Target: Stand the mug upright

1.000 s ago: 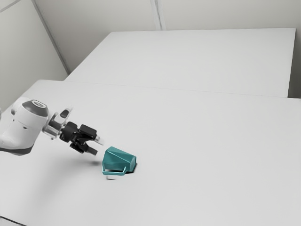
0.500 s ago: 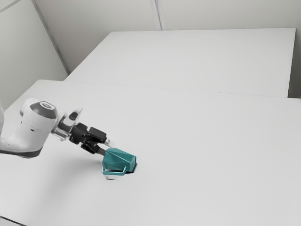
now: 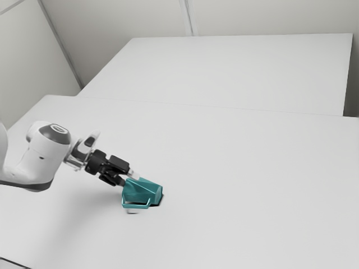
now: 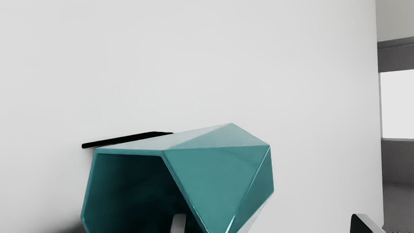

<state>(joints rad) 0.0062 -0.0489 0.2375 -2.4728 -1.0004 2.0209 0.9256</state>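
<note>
Tipped on its side, the teal faceted mug (image 3: 143,191) lies on the table in the exterior view, its handle toward that view's bottom edge and its base toward the view's right. The black gripper (image 3: 130,179) is at the mug's open end. Seen from the hand, the gripper (image 4: 266,223) is open, with one fingertip at the mouth of the mug (image 4: 213,171) and the other outside, well apart from the mug's wall. How deep the first finger reaches inside is hard to tell.
The white table (image 3: 241,196) extends around the mug. Beyond it stands another white surface (image 3: 235,70). The table's edge shows at the exterior view's lower left corner.
The arm has moved toward the exterior view's right and slightly down, bringing the gripper from beside the mug to its open end. The mug has not moved.
</note>
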